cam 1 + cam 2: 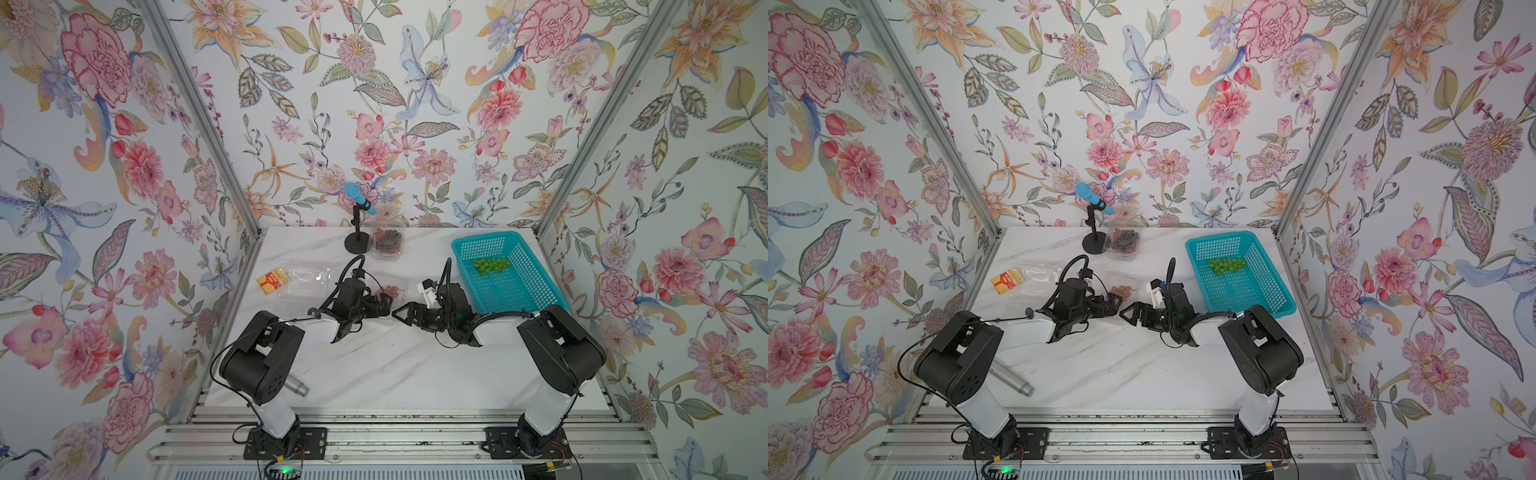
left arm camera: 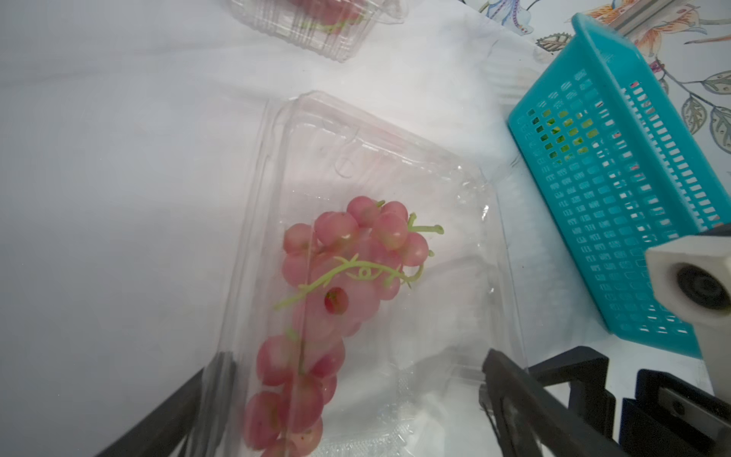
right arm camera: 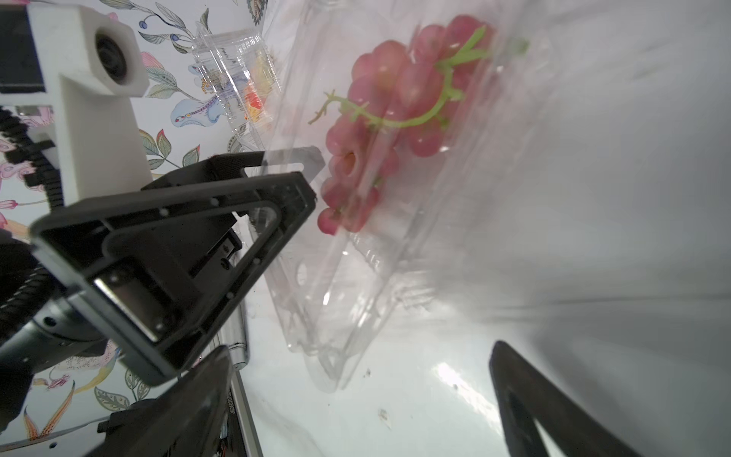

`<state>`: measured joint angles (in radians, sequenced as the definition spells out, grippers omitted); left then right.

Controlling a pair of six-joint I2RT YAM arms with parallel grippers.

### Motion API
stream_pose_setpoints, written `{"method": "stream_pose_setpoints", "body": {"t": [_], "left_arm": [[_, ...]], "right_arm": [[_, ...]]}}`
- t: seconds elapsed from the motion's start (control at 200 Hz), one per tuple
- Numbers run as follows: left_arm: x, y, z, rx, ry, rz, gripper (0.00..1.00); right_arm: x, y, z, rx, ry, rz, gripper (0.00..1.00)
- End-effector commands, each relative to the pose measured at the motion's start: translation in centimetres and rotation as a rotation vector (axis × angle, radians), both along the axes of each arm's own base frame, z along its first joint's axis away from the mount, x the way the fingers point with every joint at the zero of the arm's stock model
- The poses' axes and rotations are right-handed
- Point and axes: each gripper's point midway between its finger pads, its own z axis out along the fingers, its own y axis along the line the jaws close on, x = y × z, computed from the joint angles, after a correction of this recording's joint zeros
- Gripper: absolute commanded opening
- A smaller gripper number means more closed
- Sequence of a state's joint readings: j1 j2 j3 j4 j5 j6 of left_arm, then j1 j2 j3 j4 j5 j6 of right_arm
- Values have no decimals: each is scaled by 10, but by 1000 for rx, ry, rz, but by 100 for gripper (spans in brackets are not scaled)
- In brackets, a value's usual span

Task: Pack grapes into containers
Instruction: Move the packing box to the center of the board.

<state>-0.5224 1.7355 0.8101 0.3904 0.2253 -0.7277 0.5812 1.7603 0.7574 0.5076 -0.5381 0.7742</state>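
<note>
While both arms reach in over the white marbled table, the left gripper stands at the near end of the middle clamshell box with its jaws spread wide. In the left wrist view its black fingers flank that end of the box, one on each side; whether they press the plastic I cannot tell, and nothing is lifted. The red-pink grape bunch lies inside this box, along one long wall, its pale green stem uppermost; the right wrist view shows the same bunch through layers of clear plastic.

The right gripper points toward the left one, near it but apart; its jaws are wide too, with only table between them, and a corner of the box sits just ahead of the fingertips in its wrist view.

The green grape bunch lies in the teal basket on the robot's right, toward the basket's far end. The dark grape bunch sits in the far clamshell box, just beside the round base of the blue microphone on its stand. A third clamshell box lies to the left of the left gripper, with an orange-and-yellow carton at its outer end. A metal cylinder lies by the left arm's base.
</note>
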Motion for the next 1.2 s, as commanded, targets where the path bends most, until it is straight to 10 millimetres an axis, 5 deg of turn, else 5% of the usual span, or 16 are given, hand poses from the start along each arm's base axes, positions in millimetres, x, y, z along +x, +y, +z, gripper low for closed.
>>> {"method": "stream_pose_setpoints", "body": {"t": [0.0, 0.2, 0.385, 0.52, 0.816, 1.196], "left_arm": [[13, -23, 7, -50, -19, -14, 100], [34, -60, 13, -138, -31, -47, 100], [46, -77, 32, -203, -64, -61, 100], [49, -60, 52, -180, -98, -60, 100], [43, 12, 85, -128, -158, 24, 100], [11, 47, 98, -140, -188, 69, 100]], "right_arm": [[6, -20, 5, -22, -8, -65, 100], [20, -60, 9, -72, -24, -152, 100], [25, -70, 23, -126, -61, -146, 100], [6, -58, 24, -225, -123, -80, 100], [-13, -30, -4, -401, -176, -14, 100], [31, -17, -35, -527, -136, -153, 100]]}}
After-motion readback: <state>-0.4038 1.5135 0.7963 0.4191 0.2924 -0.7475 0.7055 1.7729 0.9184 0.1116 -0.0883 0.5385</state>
